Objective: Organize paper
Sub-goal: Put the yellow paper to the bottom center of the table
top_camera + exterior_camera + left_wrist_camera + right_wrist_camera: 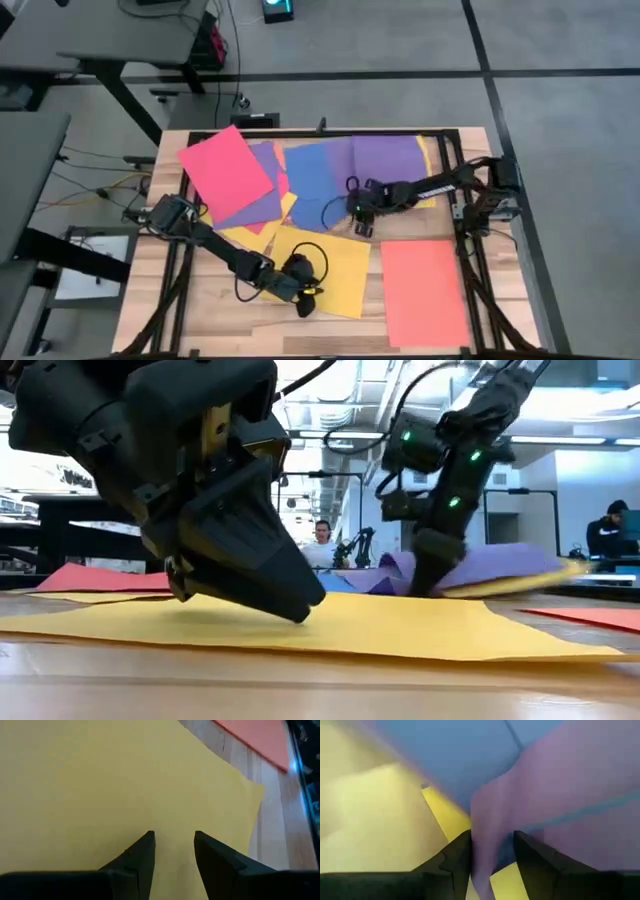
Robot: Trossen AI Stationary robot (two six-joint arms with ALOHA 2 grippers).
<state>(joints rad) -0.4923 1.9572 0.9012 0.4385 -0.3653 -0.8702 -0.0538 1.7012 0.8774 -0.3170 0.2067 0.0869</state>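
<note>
No legible text, label, brand, number or sign is found on any sheet, arm or surface.

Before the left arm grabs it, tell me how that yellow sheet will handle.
The yellow sheet looks thin and probably floppy: the purple sheet already buckles where the right gripper holds it. Lying flat on the table, it may slide under the left gripper.

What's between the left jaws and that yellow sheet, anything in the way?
Nothing visible. The left gripper sits directly over the yellow sheet, jaws slightly apart, with only bare paper between and ahead of them. The right gripper works apart on the purple sheet, a fold of it between its jaws.
</note>
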